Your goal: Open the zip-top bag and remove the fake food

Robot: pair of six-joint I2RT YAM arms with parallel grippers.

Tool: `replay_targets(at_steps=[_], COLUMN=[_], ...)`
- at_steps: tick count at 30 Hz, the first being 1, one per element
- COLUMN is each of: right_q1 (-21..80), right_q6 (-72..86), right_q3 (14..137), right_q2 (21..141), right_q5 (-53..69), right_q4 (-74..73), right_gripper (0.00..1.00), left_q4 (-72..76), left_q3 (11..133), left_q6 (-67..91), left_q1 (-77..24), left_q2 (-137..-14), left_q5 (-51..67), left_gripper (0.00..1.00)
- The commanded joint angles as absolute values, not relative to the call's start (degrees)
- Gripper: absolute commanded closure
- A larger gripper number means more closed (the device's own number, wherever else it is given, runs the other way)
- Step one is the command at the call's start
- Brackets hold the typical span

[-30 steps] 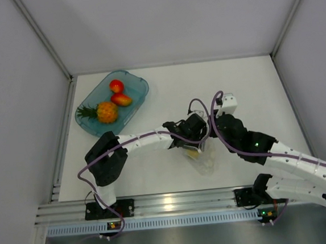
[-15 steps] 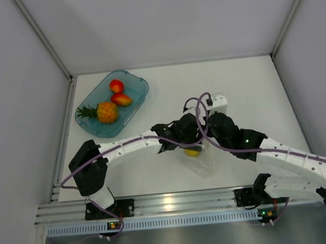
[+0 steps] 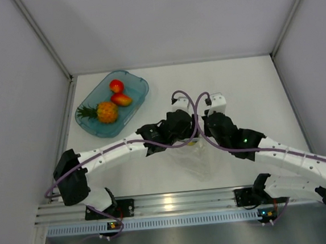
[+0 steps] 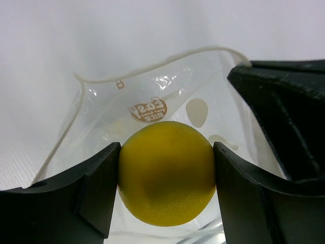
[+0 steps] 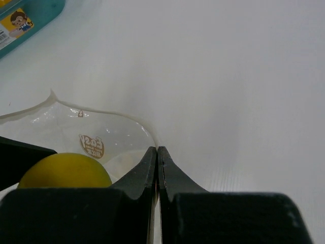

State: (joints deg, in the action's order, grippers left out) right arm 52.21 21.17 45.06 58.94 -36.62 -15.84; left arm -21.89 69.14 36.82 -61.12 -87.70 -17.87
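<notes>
My left gripper is shut on the yellow lemon, one pad on each side, at the open mouth of the clear zip-top bag. My right gripper is shut on the bag's rim, pinching the plastic edge so the mouth stays spread. From above, both grippers meet mid-table over the bag, and the lemon shows only as a sliver. The other fake food, an orange pineapple and two red fruits, lies in the teal tray.
The tray stands at the back left near the left wall. White walls enclose the table on three sides. A metal rail runs along the near edge. A teal container corner with a sticker shows at the top left of the right wrist view.
My left arm has stretched out and its gripper has shifted back and slightly left with the lemon. The right gripper has moved a little left, still pinching the bag.
</notes>
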Motion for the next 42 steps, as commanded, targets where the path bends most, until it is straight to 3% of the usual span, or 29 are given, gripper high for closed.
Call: replay_targets(at_steps=[1, 12, 24, 42], right_q1=[51.9, 51.8, 51.8, 51.7], right_q6=[21.6, 21.8, 19.7, 17.3], right_q3=[46.1, 45.8, 44.1, 41.1], right_q2=[58.6, 57.3, 51.6, 50.9], right_q5=[-36.9, -36.1, -35.9, -40.3], right_q4=[-13.5, -13.4, -10.9, -10.2], right_gripper=[1.0, 1.0, 1.0, 1.0], left_q4=[-16.1, -8.8, -7.0, -7.0], left_q3=[69.1, 70.3, 78.1, 81.4], left_q6=[37.6, 35.9, 33.6, 33.4], left_q1=[-61.3, -61.3, -61.3, -61.0], left_q2=[-83.7, -84.5, -94.2, -91.9], left_q5=[-22.1, -24.3, -21.0, -16.4], left_gripper=[1.0, 1.0, 1.0, 1.0])
